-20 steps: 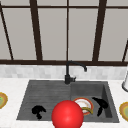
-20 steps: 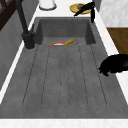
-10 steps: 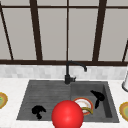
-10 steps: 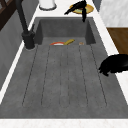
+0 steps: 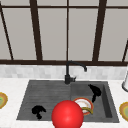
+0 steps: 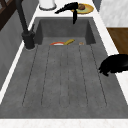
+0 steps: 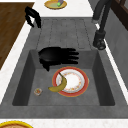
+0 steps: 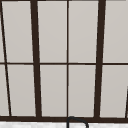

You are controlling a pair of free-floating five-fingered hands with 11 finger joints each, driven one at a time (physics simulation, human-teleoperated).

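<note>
Only the right hand has shifted since the earlier frames. Right hand (image 7: 57, 57) hovers, fingers spread and straight, holding nothing; just below it, the plate (image 7: 76, 81) carries the banana (image 7: 60, 85), which the front view half-hides behind a red ball (image 5: 67, 115). Left hand (image 5: 38, 110) idles, curled.

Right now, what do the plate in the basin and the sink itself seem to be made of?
The plate looks like glazed ceramic: white centre, red-orange patterned rim, a banana lying across it. The sink looks like matte dark grey stone or composite: speckled, no shine, grooved drainer. The right hand hovers above.
</note>
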